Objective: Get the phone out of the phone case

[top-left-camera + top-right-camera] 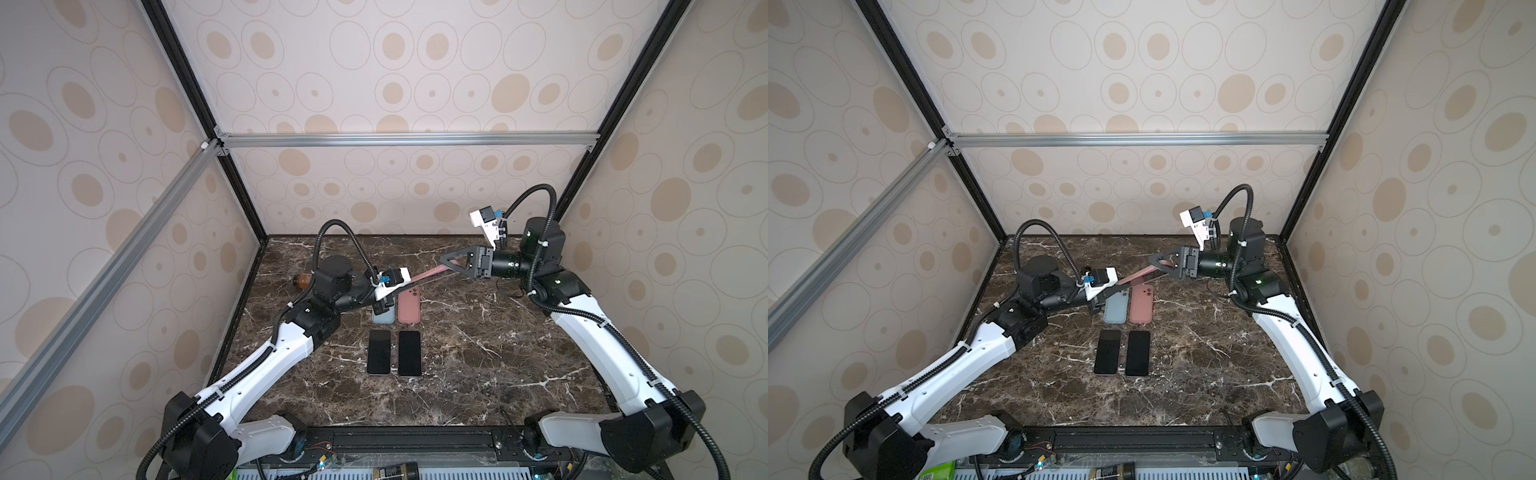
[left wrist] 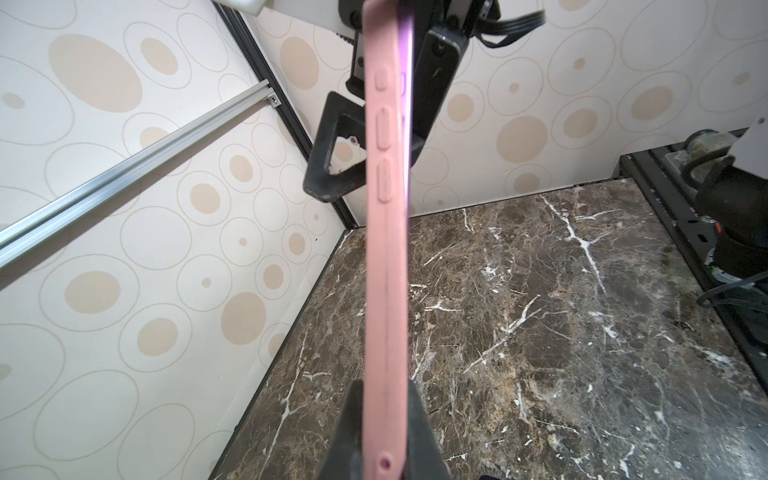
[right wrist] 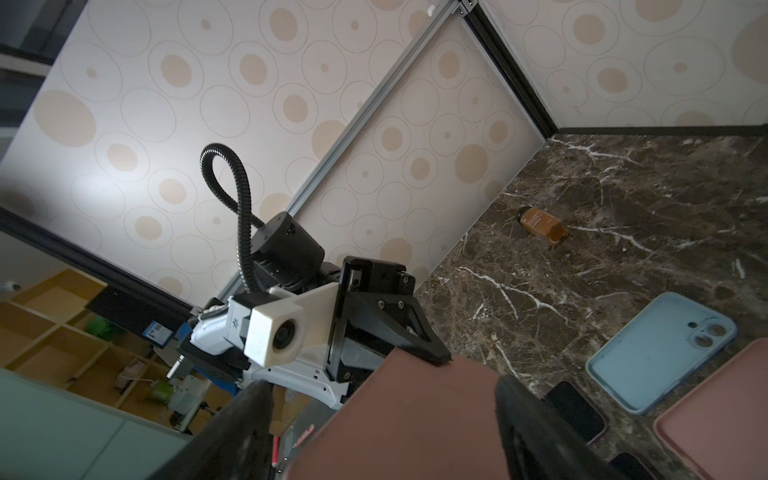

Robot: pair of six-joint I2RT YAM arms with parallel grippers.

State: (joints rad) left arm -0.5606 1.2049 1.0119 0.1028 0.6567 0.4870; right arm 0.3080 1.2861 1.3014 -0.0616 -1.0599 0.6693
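Obscured: the pink phone case [image 2: 384,270] hangs in the air between the two arms and is seen edge-on in the left wrist view. A thin lilac strip along one long edge looks to be the phone [image 2: 408,54]; the rest of it is hidden.

Left gripper [image 2: 382,440]: clamped across one end of the case, fingers cut off by the frame edge.

Right gripper [image 3: 382,386]: jaws spread wide either side of the other end, with a gap at one finger. Contact at the other finger is unclear.

The left wrist covers part of a light blue empty case [image 1: 383,319]. A salmon empty case [image 1: 409,308] lies just beside it. A black slab phone [image 1: 379,352] and a second black slab phone [image 1: 409,353] lie face up nearer the camera. A small brown bottle [image 3: 542,224] lies on its side.

Surface: dark brown marble tabletop [image 1: 478,353] with white veins.

Room: cream wallpaper with beige ovals [image 1: 395,83], aluminium rail [image 1: 395,139], black posts.
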